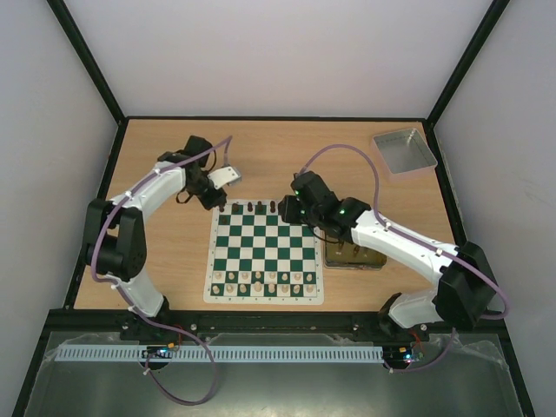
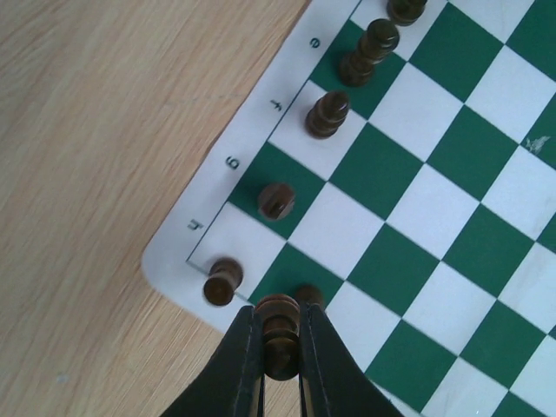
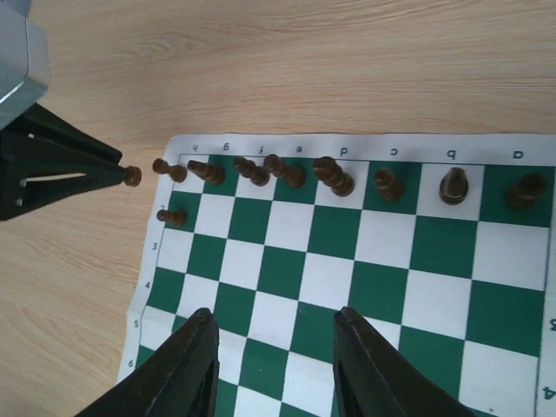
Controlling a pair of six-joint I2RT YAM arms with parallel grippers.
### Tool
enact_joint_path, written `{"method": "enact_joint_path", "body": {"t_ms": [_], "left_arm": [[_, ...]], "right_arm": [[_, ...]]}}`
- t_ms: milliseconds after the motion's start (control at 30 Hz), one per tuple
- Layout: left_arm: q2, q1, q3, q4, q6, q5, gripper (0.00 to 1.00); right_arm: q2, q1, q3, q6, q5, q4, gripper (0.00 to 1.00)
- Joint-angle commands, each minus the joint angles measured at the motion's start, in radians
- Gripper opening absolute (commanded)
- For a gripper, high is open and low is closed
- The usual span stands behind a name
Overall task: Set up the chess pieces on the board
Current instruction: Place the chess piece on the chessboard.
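- The chess pieces (image 3: 333, 176) are lined up along the far row of the board (image 1: 261, 248), at 12 o'clock in the top view
- One dark pawn (image 3: 174, 217) is set apart in the second row, at the board's 11 o'clock corner
- Another dark piece (image 2: 280, 340) is held upright in the left gripper (image 2: 279, 317), whose fingers are clamped tight on it, just over that same corner
- The right gripper (image 3: 278, 365) is hung above the far edge of the board with its fingers spread wide and nothing between them
- Risk: the second-row pawn is seen just beside the left gripper's fingers, at 1 o'clock from them in the left wrist view, so it could be tipped when the jaws are lowered or opened
- Risk: the corner piece (image 2: 221, 280) is set half on the border line, at 10 o'clock from the fingers, and could be nudged off its square
- Risk: the thin mat could be dragged if it is touched by the fingers, and every row would be shifted
- Pale pieces (image 1: 261, 281) are ranged along the near rows, at 6 o'clock
- A gold tin (image 1: 369, 261) is placed at 3 o'clock of the board, largely hidden under the right arm; its contents cannot be told
- A grey tray (image 1: 404, 149) is placed at 2 o'clock, well apart; no piece is made out in it
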Motion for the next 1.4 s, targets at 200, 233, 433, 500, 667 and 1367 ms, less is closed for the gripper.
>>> {"method": "enact_joint_path", "body": {"t_ms": [200,233,433,500,667,1367], "left_arm": [[0.028,-0.093,-0.004,0.041,-0.064,-0.006,0.02],[0.026,-0.101,-0.008,0.044,-0.066,-0.006,0.02],[0.029,-0.125,-0.064,0.094,-0.077,-0.023,0.02],[0.042,-0.125,-0.073,0.106,-0.079,-0.026,0.02],[0.055,-0.127,-0.104,0.139,-0.085,-0.027,0.02],[0.115,-0.132,-0.127,0.201,-0.099,-0.013,0.03]], "right_arm": [[-0.021,-0.043,-0.03,-0.017,0.004,-0.009,0.36],[-0.019,-0.042,-0.031,-0.016,0.004,-0.007,0.36],[-0.025,-0.043,-0.041,-0.014,0.004,-0.001,0.36],[-0.027,-0.045,-0.047,-0.014,0.006,0.002,0.36],[-0.019,-0.048,-0.054,-0.015,0.005,0.005,0.36],[-0.019,-0.05,-0.084,-0.008,-0.002,0.033,0.36]]}}
